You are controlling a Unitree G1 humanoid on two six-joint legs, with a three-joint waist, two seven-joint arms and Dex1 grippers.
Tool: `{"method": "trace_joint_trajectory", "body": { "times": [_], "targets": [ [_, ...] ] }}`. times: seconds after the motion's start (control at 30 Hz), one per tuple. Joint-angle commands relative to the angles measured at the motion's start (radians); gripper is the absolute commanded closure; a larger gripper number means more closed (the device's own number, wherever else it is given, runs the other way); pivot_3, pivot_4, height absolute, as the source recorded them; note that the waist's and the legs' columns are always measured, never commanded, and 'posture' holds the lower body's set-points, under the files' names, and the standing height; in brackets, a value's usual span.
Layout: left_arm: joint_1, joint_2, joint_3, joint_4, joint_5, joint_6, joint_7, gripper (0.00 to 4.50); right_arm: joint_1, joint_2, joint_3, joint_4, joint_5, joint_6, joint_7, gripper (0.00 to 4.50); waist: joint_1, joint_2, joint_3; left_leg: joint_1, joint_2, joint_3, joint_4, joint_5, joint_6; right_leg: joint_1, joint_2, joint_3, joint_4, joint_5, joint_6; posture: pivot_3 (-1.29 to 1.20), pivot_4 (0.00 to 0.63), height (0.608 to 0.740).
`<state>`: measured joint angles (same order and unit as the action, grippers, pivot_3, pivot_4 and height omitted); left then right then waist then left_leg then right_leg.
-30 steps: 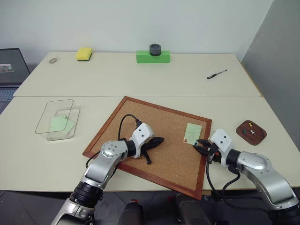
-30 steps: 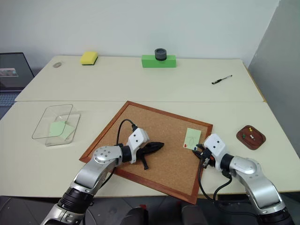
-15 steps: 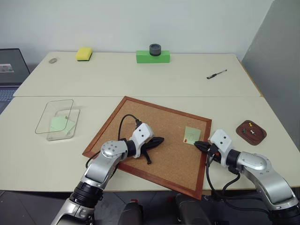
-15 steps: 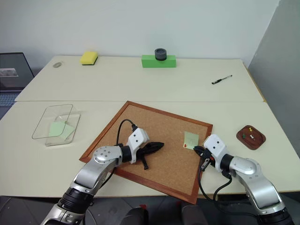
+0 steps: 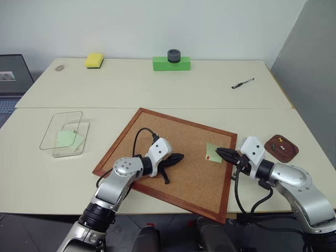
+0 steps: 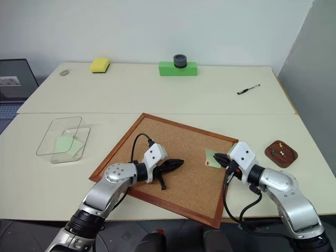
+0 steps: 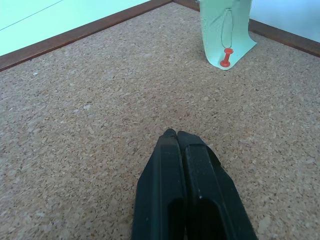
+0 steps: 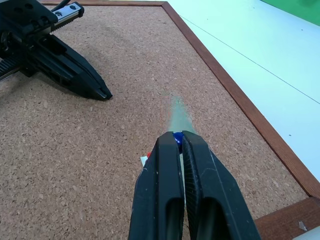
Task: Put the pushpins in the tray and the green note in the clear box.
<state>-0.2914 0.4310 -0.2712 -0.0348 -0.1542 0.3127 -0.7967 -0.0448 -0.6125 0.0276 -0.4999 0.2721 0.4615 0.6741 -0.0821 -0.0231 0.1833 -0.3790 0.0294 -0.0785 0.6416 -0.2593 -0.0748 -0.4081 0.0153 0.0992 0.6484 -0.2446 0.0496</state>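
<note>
Cork covers the brown-framed board [image 5: 173,157] lying skewed on the pale table [image 5: 157,89], and both arms are over it. The left gripper [image 5: 181,156] rests low above the middle of the cork, its two black fingers pressed flat together with nothing between them. The right gripper [image 8: 178,138] hovers over the board's right side, pinched tight on a blue pushpin [image 8: 176,136] whose head just peeks out at the fingertips.

Right under that gripper's tip lies the green note [image 5: 212,152], a pale slip with a pen scribble; one edge looks lifted off the cork. A red pushpin [image 7: 226,56] sticks through the note's corner into the board.

Off the board to the right, near the table's edge, sits the small reddish-brown tray [image 5: 281,147]. It has a yellow pushpin [image 5: 283,139] in it along with a couple of other tiny bits that I cannot make out.

The clear box [image 5: 64,134] stands well away on the left side of the table, and a second green slip [image 5: 68,138] lies inside it.

Along the far side of the table are a yellow sponge [image 5: 94,60], a bright green block [image 5: 171,63] with a dark round thing [image 5: 174,55] sitting on top, and a black pen [image 5: 242,83] off to the right.
</note>
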Motion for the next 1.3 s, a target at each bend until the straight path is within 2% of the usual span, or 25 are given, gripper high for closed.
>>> {"method": "trace_joint_trajectory", "body": {
  "times": [0.03,0.1,0.2,0.3,0.4,0.9,1.0,1.2,1.3],
  "targets": [
    [0.034,0.02,-0.025,0.054,0.042,0.023,-0.001,4.5,0.038,-0.025,-0.13,-0.078,0.041,0.024,-0.023,4.42,0.001,0.0,0.0,0.0,0.0,0.0,0.0,0.0,0.0,0.0,0.0,0.0,0.0,0.0,0.0,0.0,0.15,0.74],
    [0.036,0.021,-0.026,0.056,0.042,0.02,-0.001,4.5,0.057,-0.031,-0.161,-0.083,0.052,0.033,-0.025,4.42,0.001,0.0,0.0,0.0,0.0,0.0,0.0,0.0,0.0,0.0,0.0,0.0,0.0,0.0,0.0,0.0,0.15,0.74],
    [0.038,0.018,-0.026,0.055,0.04,0.017,0.001,4.5,0.129,-0.045,-0.31,-0.026,0.016,-0.032,-0.049,4.42,0.003,0.0,0.0,0.0,0.0,0.0,0.0,0.0,0.0,0.0,0.0,0.0,0.0,0.0,0.0,0.0,0.15,0.74],
    [0.041,0.017,-0.027,0.055,0.039,0.013,0.002,4.5,0.184,-0.086,-0.366,0.096,-0.103,-0.13,-0.093,4.42,0.002,0.0,-0.001,0.0,0.0,0.0,0.0,0.0,0.0,0.001,0.0,0.0,0.0,0.0,0.0,0.0,0.15,0.74],
    [0.04,0.015,-0.028,0.058,0.039,0.014,0.003,4.5,0.189,-0.121,-0.382,0.217,-0.201,-0.193,-0.155,4.42,0.0,0.001,-0.001,0.001,0.0,0.001,0.0,0.0,0.0,0.001,0.0,0.001,0.0,-0.001,-0.002,0.0,0.15,0.74],
    [0.024,0.007,-0.035,0.079,0.048,0.003,0.004,4.5,0.015,-0.131,-0.294,0.539,-0.241,-0.219,-0.155,4.42,0.0,0.004,-0.003,0.003,-0.001,0.002,0.001,0.0,0.0,0.003,0.0,0.002,0.0,-0.001,-0.001,0.0,0.15,0.74],
    [0.02,0.006,-0.034,0.084,0.049,0.0,0.005,4.5,-0.012,-0.135,-0.288,0.588,-0.25,-0.232,-0.162,3.85,0.0,0.004,-0.003,0.003,-0.001,0.002,0.001,0.0,0.0,0.003,0.0,0.002,0.0,-0.001,-0.001,0.0,0.15,0.74],
    [0.015,0.005,-0.031,0.09,0.049,-0.002,0.008,4.5,-0.028,-0.127,-0.291,0.591,-0.236,-0.213,-0.149,2.38,-0.001,0.005,-0.004,0.004,-0.001,0.002,0.001,0.0,0.0,0.004,0.0,0.003,0.001,-0.001,-0.001,0.0,0.15,0.74],
    [0.016,0.006,-0.031,0.088,0.048,-0.001,0.008,4.5,-0.024,-0.126,-0.304,0.572,-0.233,-0.212,-0.158,1.87,-0.001,0.005,-0.004,0.004,-0.001,0.002,0.002,0.0,0.0,0.004,0.0,0.003,0.001,-0.001,-0.001,0.0,0.15,0.74]
  ]
}}
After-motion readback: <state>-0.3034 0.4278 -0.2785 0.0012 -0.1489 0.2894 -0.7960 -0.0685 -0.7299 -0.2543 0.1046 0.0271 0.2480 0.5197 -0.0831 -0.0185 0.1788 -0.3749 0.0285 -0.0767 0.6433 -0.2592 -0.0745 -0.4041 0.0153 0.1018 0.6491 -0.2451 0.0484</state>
